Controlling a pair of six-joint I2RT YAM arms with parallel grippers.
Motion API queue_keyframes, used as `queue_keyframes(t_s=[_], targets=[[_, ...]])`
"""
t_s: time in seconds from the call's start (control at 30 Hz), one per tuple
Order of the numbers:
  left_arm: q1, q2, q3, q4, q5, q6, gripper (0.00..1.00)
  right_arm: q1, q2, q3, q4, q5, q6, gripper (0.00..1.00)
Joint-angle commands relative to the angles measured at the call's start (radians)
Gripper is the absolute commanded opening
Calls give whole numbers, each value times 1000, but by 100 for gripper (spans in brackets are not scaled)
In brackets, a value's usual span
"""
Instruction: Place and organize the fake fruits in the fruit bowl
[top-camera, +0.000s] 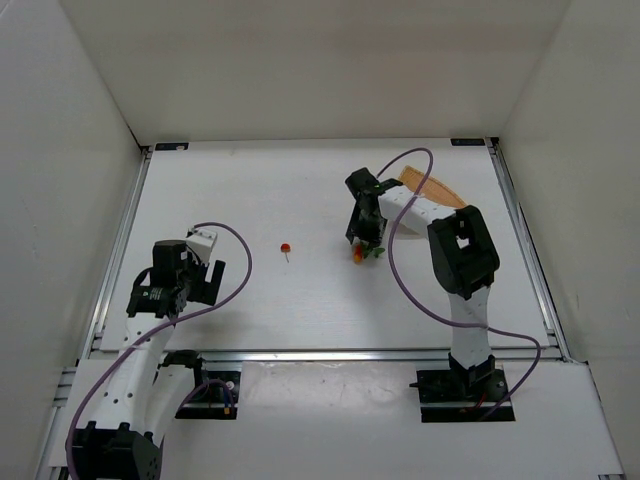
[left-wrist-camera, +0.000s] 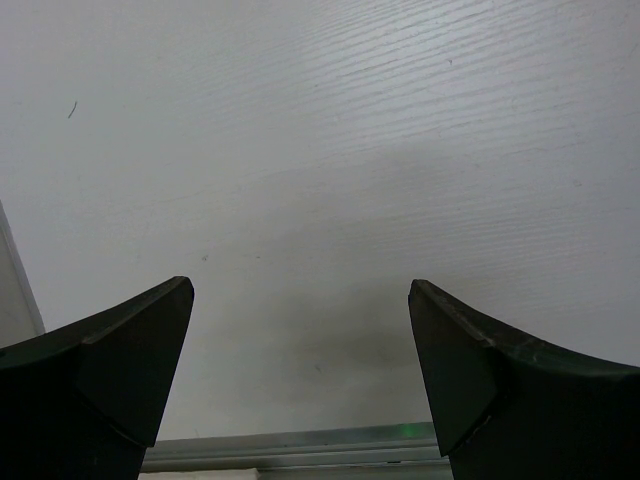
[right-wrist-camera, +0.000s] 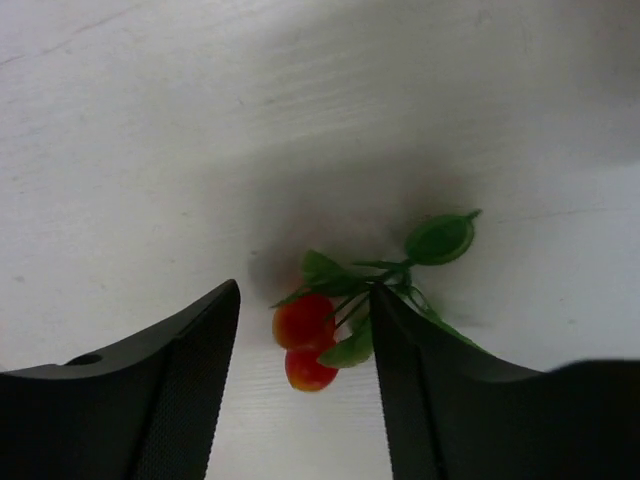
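From above, the fruit bowl sits on the tabletop, partly hidden behind the right arm. The berry lies just left of the bowl and nearer the arm bases. The cherry lies further left of the bowl, well apart from it. Neither wrist view shows the bowl or the cherry.

The right pincer hangs over the berry. Only the right wrist view shows its state: the right pincer stands apart, straddling the berry, which appears as two red-orange fruits on a green-leaved sprig.

The left pincer, far left of the bowl, is spread wide. Its wrist view shows the left pincer over bare tabletop.
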Motion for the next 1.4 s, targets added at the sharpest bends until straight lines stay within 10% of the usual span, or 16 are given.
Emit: queue_keyframes(t_s=[0.0, 0.23, 0.7, 1.0, 1.1, 1.23, 1.37], targets=[[6, -5, -5, 5, 12, 5, 100, 8, 3, 12, -46, 6, 27, 50], [-9, 32, 44, -4, 23, 66, 100, 19, -34, -18, -56, 26, 15, 0], [-275, 528, 460, -4, 52, 163, 100, -107, -272, 141, -80, 95, -91, 0], [-419, 878, 708, 5, 83, 31, 100, -345, 8, 412, -194, 46, -102, 0], [-428, 961, 763, 5, 103, 4, 100, -377, 84, 438, -194, -14, -114, 11], [-438, 1046, 805, 5, 124, -15, 100, -391, 83, 448, -194, -48, -143, 60], [-438, 1136, 825, 5, 144, -15, 88, -391, 16, 400, -171, -28, -180, 70]])
